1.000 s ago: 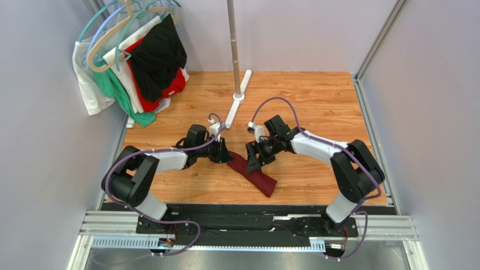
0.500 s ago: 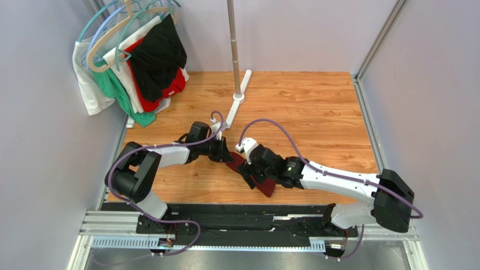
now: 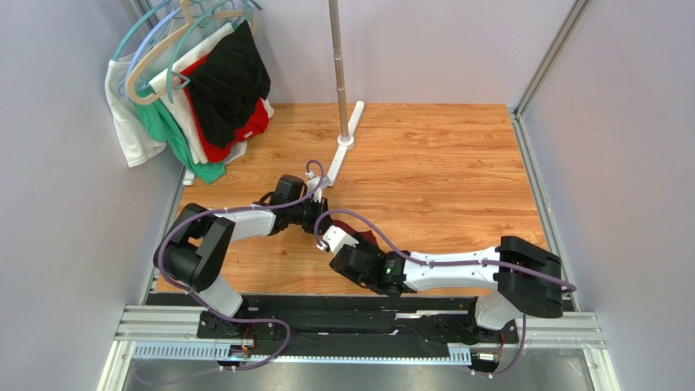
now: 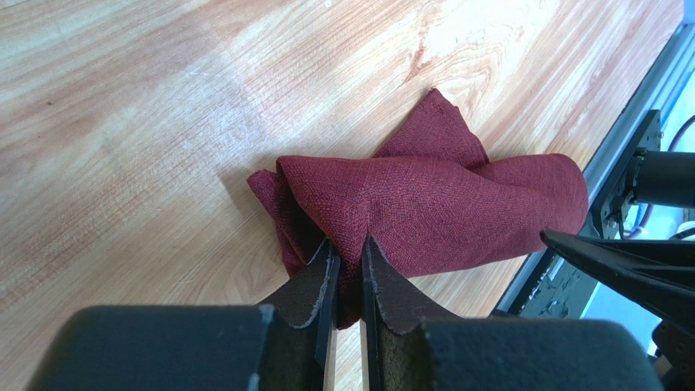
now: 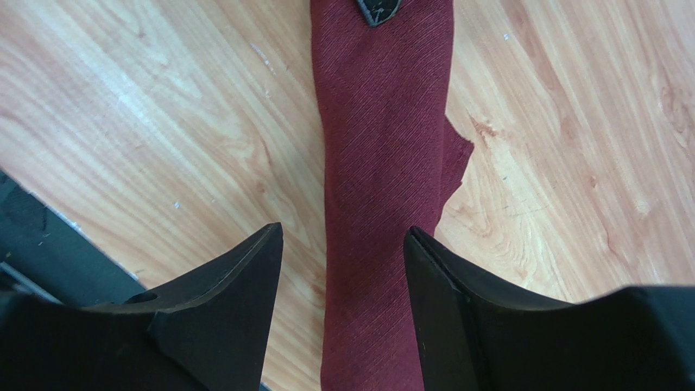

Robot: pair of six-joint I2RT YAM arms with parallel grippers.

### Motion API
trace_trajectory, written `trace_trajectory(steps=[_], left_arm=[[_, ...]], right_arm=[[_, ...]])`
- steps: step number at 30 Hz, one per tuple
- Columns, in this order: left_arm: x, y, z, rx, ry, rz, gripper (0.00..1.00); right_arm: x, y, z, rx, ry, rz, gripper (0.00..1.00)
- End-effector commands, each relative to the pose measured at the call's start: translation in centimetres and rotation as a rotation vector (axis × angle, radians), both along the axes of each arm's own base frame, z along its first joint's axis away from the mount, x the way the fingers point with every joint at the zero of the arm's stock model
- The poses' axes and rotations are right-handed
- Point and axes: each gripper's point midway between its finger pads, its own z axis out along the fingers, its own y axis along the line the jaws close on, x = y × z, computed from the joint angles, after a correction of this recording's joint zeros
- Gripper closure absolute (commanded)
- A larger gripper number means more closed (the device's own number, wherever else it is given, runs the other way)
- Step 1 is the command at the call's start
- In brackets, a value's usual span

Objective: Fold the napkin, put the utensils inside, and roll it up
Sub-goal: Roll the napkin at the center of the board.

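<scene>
The right arm (image 3: 440, 269) has swung to the near end of the napkin (image 4: 440, 204) roll on the worktop (image 3: 440, 163), jaws spread over it, left jaws pinching the far end, likely for tightening.

In the top view we look steeply down from above and behind the arm bases over the whole counter (image 3: 457, 155), its near edge at the bottom. Our left wrist view sits low and close, looking across the boards, with the near-edge rail (image 4: 662, 77) at its right. Our right wrist view is closer still, facing almost straight down. All three share the napkin (image 4: 424, 204), near the middle of the near edge.
</scene>
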Motion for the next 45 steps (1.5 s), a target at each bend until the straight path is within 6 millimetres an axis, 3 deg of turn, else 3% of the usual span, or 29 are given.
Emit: trace_trajectory(steps=[1,7,15,21,23,26,27,28,30,33,41,45], left_arm=[[-0.2,-0.2,-0.1,0.007,0.02,-0.02,0.9],[0.0,-0.3,0.1,0.002,0.017,-0.026,0.9],[0.0,-0.4,0.1,0.004,0.018,-0.036,0.89],[0.1,-0.5,0.6,-0.005,0.003,-0.042,0.88],[0.1,-0.6,0.7,-0.012,0.001,-0.047,0.86],[0.3,-0.8,1.1,-0.02,-0.008,-0.045,0.74],[0.4,-0.8,1.3,-0.024,-0.011,-0.043,0.57],[0.5,-0.8,1.5,-0.023,-0.019,-0.034,0.48],[0.7,-0.7,2.2,-0.036,-0.035,-0.012,0.3],[1.1,-0.3,3.5,-0.036,-0.074,0.039,0.15],[1.8,3.2,6.2,0.002,-0.198,0.202,0.03],[0.9,4.2,5.1,0.022,-0.192,0.213,0.02]], right_arm=[[1.5,0.9,1.0,0.043,-0.091,-0.01,0.4],[1.2,1.0,-1.2,-0.01,-0.062,0.014,0.42],[2.2,-0.4,-3.4,-0.049,-0.021,-0.073,0.39],[2.6,-0.9,-4.5,-0.045,0.039,-0.097,0.53],[2.6,-1.0,-5.0,-0.038,0.08,-0.096,0.64],[2.5,-1.0,-5.5,-0.024,0.136,-0.092,0.86],[2.4,-1.0,-5.6,-0.021,0.15,-0.091,0.92],[2.5,-1.0,-5.6,-0.012,0.172,-0.092,0.99],[2.3,-0.9,-5.7,0.002,0.221,-0.085,1.0],[1.9,-0.7,-5.5,0.038,0.302,-0.08,1.0],[2.3,-0.2,-3.3,0.155,0.46,-0.097,1.0],[2.4,-0.1,-3.1,0.214,0.554,-0.087,1.0]])
